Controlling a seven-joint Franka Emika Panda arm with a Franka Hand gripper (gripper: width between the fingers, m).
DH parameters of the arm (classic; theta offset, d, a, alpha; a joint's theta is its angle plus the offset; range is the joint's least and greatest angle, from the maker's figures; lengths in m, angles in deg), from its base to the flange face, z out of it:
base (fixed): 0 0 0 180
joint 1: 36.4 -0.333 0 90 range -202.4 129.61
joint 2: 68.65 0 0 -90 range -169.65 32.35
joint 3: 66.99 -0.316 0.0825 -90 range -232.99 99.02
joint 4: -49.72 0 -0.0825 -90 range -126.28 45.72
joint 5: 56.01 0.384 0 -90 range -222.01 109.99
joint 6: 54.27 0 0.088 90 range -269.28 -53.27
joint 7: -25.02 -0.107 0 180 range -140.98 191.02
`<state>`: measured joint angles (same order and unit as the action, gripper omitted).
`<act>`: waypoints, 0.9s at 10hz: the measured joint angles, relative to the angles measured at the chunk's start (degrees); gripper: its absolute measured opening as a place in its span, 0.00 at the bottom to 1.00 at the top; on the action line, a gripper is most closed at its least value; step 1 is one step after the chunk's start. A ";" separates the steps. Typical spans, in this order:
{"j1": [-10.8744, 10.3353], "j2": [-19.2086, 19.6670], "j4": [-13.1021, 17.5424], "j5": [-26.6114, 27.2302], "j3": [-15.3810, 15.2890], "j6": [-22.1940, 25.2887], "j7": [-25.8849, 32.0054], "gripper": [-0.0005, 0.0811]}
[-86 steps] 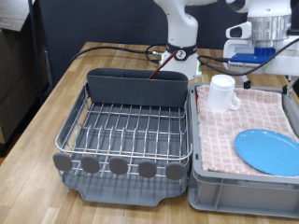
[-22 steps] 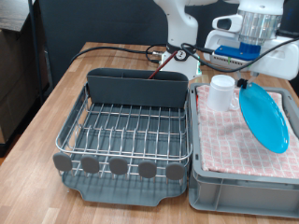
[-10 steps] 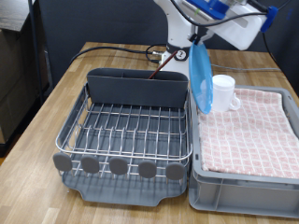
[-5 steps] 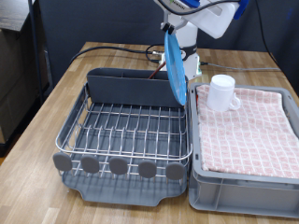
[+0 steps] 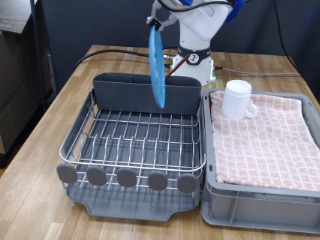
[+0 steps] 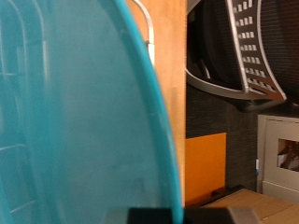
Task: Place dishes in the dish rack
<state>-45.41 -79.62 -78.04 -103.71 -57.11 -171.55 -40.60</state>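
Observation:
The light-blue plate [image 5: 156,66] hangs on edge, almost vertical, above the middle of the dish rack [image 5: 140,140], near its tall grey back compartment [image 5: 145,95]. My gripper [image 5: 160,20] holds the plate by its top rim at the exterior view's top; its fingers are visible there. In the wrist view the plate [image 6: 75,121] fills most of the picture. The white mug [image 5: 237,99] stands on the checked cloth in the grey crate [image 5: 262,190]. The wooden spoon's handle sticks up from the back compartment.
The rack stands on a wooden table [image 5: 60,100] with the crate touching it on the exterior view's right. Cables [image 5: 120,50] lie behind the rack by the robot base [image 5: 195,55]. A black cabinet stands at the far left.
The plate was lifted out of the crate, turned on edge and carried leftward in the exterior view; it now hangs over the rack's middle instead of by the mug.

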 joint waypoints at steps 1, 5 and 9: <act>0.78 0.08 -0.11 -0.99 1.28 -0.98 1.02 0.03; 3.10 0.49 -0.19 -4.39 6.09 -5.45 5.93 0.03; 3.60 1.72 -0.20 -5.18 8.57 -9.78 7.50 0.03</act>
<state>-41.81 -77.91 -78.24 -108.89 -48.55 -181.32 -33.10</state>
